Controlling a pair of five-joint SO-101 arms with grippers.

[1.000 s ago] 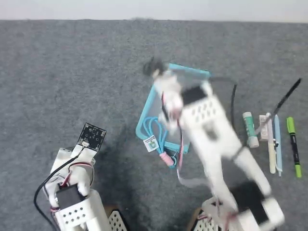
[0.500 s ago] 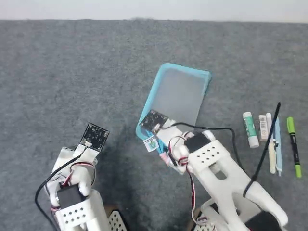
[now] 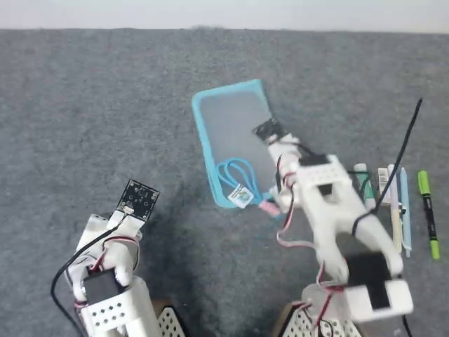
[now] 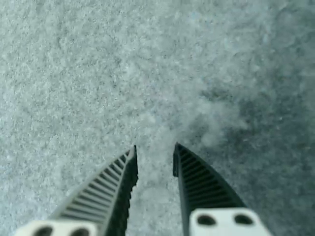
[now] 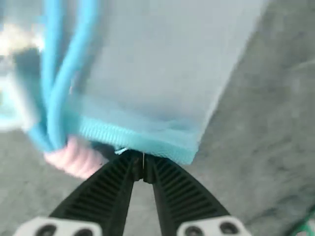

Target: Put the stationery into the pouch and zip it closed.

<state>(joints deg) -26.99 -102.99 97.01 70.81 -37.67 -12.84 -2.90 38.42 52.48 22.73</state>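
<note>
**Position.** The pouch (image 3: 231, 126) lay flat on the desk (image 3: 105, 91), with its blue cord loop (image 3: 235, 175) and pink pull (image 3: 269, 207) at the end nearer the arms. The stationery (image 3: 395, 210) lay in a row on the desk just beside the right arm, none of it in the pouch. The row included a glue stick (image 3: 364, 184) and a green highlighter (image 3: 426, 203).

**Hands.** The right hand (image 5: 143, 164) was pinched closed on the teal hem at a corner of the pouch. The left hand (image 4: 154, 150) hovered over bare desk with a narrow gap between its fingers, holding nothing.

**Handling.**
- The pouch appeared light, thin and limp, so it will probably fold or drag rather than keep its shape.
- Grip it by the stitched hem or the pull, not the mesh panel.
- The pens looked rigid, smooth and likely to roll. Take each one across the barrel near mid-length.
- Whether the zip stood open could not be determined.
</note>
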